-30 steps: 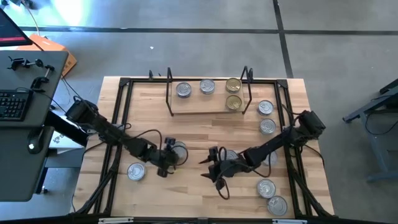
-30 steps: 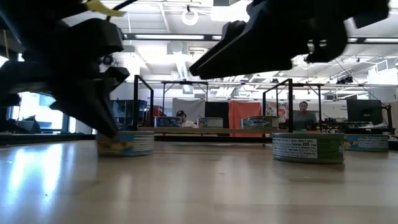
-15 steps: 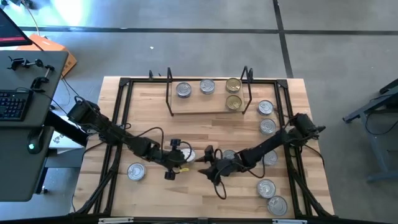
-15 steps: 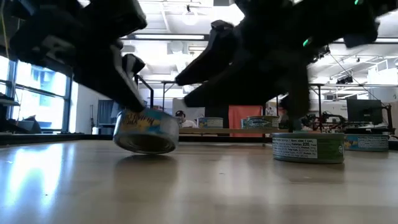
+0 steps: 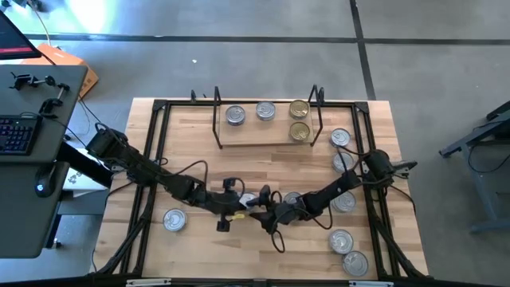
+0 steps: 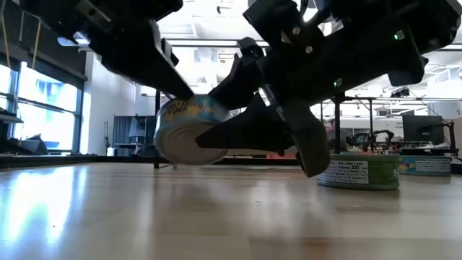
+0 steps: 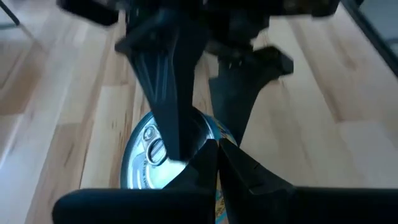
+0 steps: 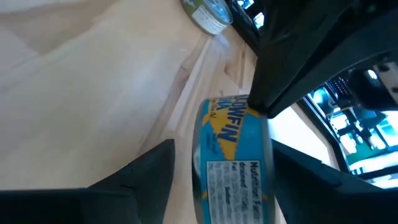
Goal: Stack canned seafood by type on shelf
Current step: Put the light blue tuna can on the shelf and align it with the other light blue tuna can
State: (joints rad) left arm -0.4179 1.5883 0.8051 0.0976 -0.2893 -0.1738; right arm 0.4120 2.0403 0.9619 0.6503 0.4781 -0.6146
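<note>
The tin (image 5: 249,199), blue-labelled with a silver lid, hangs in the air at mid-table between both grippers. It is tipped onto its side (image 6: 191,130). My left gripper (image 5: 238,205) is shut on it from the table's left. My right gripper (image 5: 263,204) is open. Its fingers stand either side of the tin (image 8: 233,149), one before the lid and one behind the base; I cannot tell whether they touch. The shelf (image 5: 267,134) stands at the far edge, holding two silver-lidded tins (image 5: 235,115) and two gold-lidded ones (image 5: 299,119). My left gripper holds the tin at its rim and side wall (image 8: 249,106), slanting down from the table's left. Both fingers show, shut together at the lid's edge. The tin is lifted clear of the table, steeply tilted, its lid (image 7: 152,149) turned sideways.
Other tins rest on their bases: one near the left side (image 5: 174,219), one just right of the grippers (image 5: 293,199), and several down the right side (image 5: 343,162) (image 5: 341,241) (image 5: 355,261). A black frame (image 5: 159,143) runs around the tabletop. Bare wood lies in front of the shelf.
My left gripper took the tin off the table, lifted it clear and carried it toward the table's right, and the tin tipped from flat onto its side. My right gripper moved toward the table's left until its open fingers stood around the tin.
</note>
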